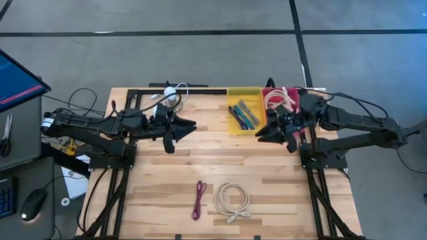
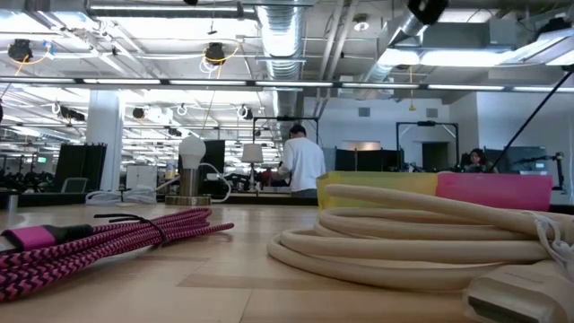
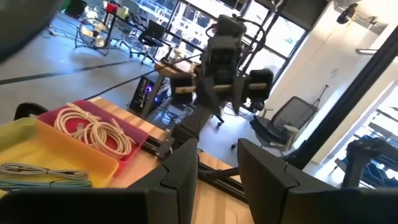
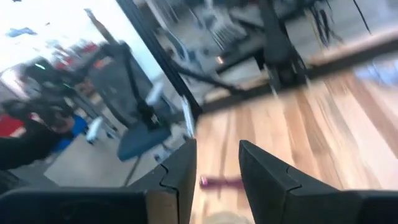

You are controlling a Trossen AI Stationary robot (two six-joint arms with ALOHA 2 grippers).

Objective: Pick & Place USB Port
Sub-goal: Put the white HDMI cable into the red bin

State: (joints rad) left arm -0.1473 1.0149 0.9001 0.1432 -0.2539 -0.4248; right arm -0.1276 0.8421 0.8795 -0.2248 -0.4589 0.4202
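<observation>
Two USB cables lie on the wooden table near its front edge: a magenta braided one [image 1: 199, 200] [image 2: 90, 238], bundled, and a cream-white coiled one [image 1: 232, 201] [image 2: 421, 233] with its plug [image 2: 520, 292] nearest the low camera. My left gripper [image 1: 189, 125] [image 3: 217, 149] hovers open above the table's far left part, pointing level toward the right arm. My right gripper [image 1: 262, 133] [image 4: 217, 149] hovers open beside the bins, pointing toward the table's left. Neither has anything between its fingers.
At the far edge stand a yellow bin [image 1: 243, 110] [image 2: 377, 184] holding several coloured cables and a pink bin [image 1: 280, 100] [image 3: 93, 130] holding white cables. A small lamp [image 1: 170, 93] [image 2: 191, 170] stands at the far left. A person [image 2: 303, 161] stands in the room behind.
</observation>
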